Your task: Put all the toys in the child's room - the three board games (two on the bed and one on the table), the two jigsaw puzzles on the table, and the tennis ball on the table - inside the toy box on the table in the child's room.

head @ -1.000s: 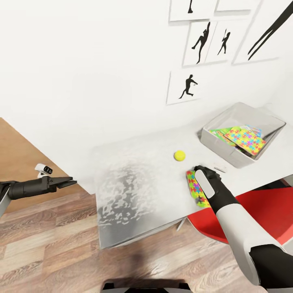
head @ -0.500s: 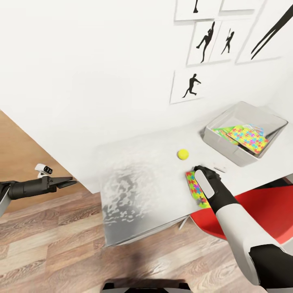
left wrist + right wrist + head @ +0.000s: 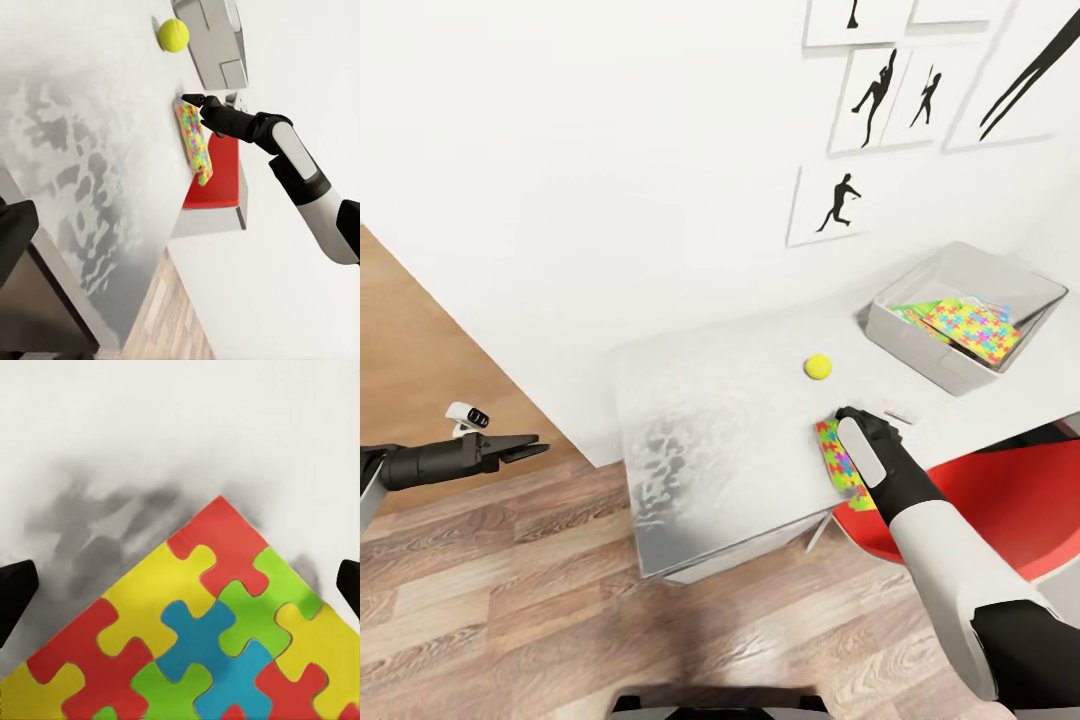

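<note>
- The left arm (image 3: 420, 463) reaches out level over the floor, well off the worktop's end, its dark forearm pointing toward the worktop.
- The left pincer (image 3: 528, 446) has its two thin fingers standing wide apart, with nothing between them.
- The right arm (image 3: 950, 560) stretches forward from the lower right, white sleeve then black wrist, angled down to the worktop's near edge.
- The right pincer (image 3: 847, 413) points downward at the worktop's near edge; its dark fingertips (image 3: 15, 589) stand wide apart.
</note>
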You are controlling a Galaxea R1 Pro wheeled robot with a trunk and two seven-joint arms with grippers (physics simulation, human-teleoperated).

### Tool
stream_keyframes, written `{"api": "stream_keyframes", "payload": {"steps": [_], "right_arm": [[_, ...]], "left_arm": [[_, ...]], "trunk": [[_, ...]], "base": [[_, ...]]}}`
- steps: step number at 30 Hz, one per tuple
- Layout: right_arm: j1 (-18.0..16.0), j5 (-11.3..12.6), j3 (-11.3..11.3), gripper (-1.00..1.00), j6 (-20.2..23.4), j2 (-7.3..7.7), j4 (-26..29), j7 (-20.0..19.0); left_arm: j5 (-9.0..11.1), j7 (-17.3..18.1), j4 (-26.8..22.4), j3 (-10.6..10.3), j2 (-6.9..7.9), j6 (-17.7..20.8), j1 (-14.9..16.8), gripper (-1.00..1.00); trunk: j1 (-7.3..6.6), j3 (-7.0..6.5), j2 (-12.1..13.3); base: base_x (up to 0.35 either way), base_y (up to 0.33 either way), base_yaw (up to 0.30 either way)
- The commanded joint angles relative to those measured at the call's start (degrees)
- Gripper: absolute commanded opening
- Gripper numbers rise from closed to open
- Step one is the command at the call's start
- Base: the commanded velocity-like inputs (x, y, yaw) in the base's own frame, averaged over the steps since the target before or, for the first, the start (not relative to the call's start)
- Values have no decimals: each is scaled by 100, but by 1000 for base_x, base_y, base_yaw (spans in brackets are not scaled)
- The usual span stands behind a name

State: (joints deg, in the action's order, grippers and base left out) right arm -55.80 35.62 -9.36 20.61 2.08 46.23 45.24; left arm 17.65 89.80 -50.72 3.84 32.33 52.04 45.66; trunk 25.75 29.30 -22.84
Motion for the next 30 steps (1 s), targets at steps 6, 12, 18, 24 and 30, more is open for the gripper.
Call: {"api": "stream_keyframes", "payload": {"steps": [6,12,18,24,30], "right_arm": [[-1,138,-30,100,31,-4,0,37],[-1,138,-31,100,31,-12,2,37],[3,138,-31,100,31,-14,2,37],[8,138,-31,100,31,-14,0,37],[8,138,-31,100,31,-14,1,37]], "left_arm": [[2,20,1,-3,2,61,4,100],[2,20,1,-3,2,61,4,100],[2,20,1,-6,2,61,4,100],[2,20,1,-6,2,61,4,100],[2,20,1,-6,2,61,4,100]], "trunk": [[3,10,-8],[3,10,-8],[3,10,-8],[3,10,-8],[3,10,-8]], "base": [[-48,92,0],[-79,95,0],[-54,112,0],[-50,86,0],[-88,86,0]]}}
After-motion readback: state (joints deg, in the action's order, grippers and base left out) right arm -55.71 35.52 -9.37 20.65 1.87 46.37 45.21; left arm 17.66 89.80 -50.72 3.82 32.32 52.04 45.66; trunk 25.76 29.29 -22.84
